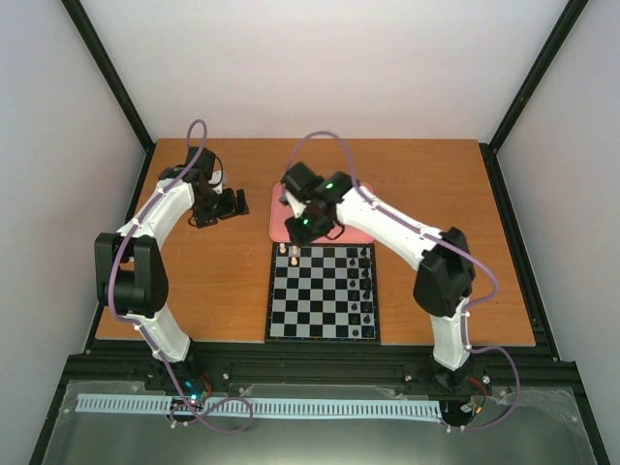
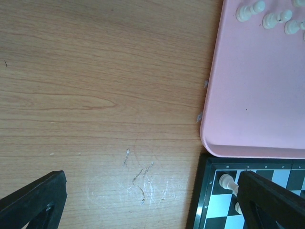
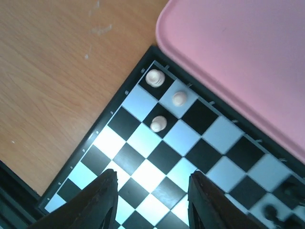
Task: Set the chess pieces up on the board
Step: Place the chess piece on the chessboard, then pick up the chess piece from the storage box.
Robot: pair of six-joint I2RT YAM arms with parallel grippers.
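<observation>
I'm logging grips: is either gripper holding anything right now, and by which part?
Nothing is held. The right gripper is open above the board, only squares between its fingers; the left gripper is open above the table.

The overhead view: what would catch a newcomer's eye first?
The black-and-white chessboard lies on the wooden table, with a pink tray against its far edge. Three cream pieces stand at its far-left corner, and black pieces line its right side.
</observation>
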